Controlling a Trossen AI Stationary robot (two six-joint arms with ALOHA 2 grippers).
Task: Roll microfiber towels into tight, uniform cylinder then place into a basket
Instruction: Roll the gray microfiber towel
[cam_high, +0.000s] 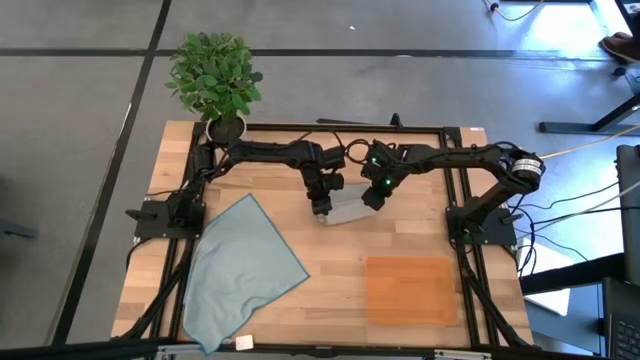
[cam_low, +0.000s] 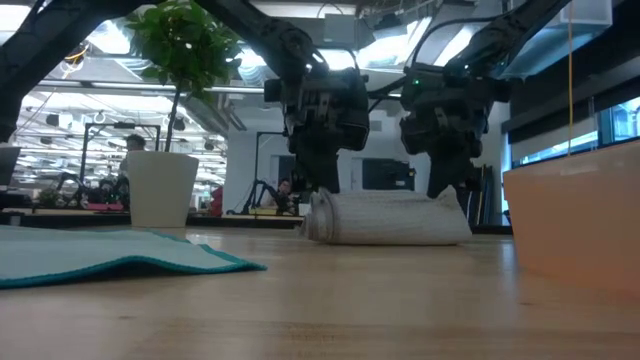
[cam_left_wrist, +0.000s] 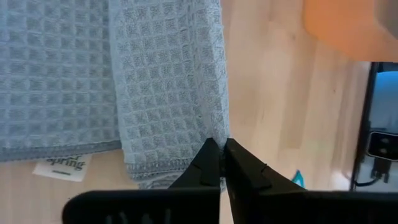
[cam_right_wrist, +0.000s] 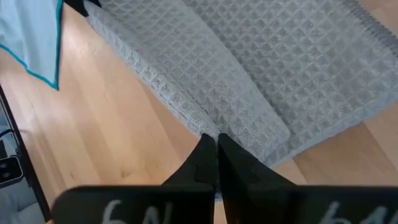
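Nearest, both claws, left claw (cam_high: 320, 208) and right claw (cam_high: 372, 199), pressed together, touch the rolled grey towel (cam_high: 345, 210), at the desk's (cam_high: 330, 290) twelve o'clock.

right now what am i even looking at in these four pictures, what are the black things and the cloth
Two dark robot arms work at a wooden table. One picture looks down from above, one sits at tabletop height, and two come from cameras on the arms' wrists. Both arms meet over a rolled grey towel: the left end effector and right end effector are shut, each at one end of the roll. A blue-grey towel lies flat, an orange basket waits nearby, and a potted plant stands at a corner.
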